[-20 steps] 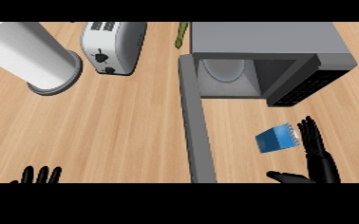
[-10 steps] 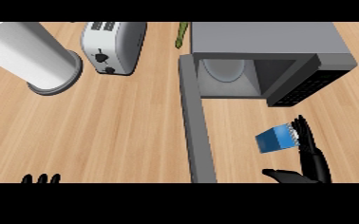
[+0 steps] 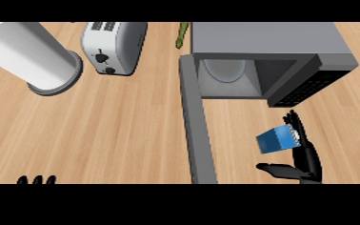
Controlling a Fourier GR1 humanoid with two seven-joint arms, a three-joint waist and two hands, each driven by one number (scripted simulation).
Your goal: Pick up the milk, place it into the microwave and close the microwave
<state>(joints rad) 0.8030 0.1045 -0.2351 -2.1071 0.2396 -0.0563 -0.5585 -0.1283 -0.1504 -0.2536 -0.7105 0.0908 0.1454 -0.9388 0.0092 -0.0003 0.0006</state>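
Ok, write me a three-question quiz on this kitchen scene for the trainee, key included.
1. True or false: the microwave has its door standing open.
2. Where is the milk? A: inside the microwave. B: outside, in front of the microwave. C: behind the microwave.
3. Fill in: the robot hand beside the milk, with straight fingers, is the robot's ___ one.

Key: 1 true; 2 B; 3 right.
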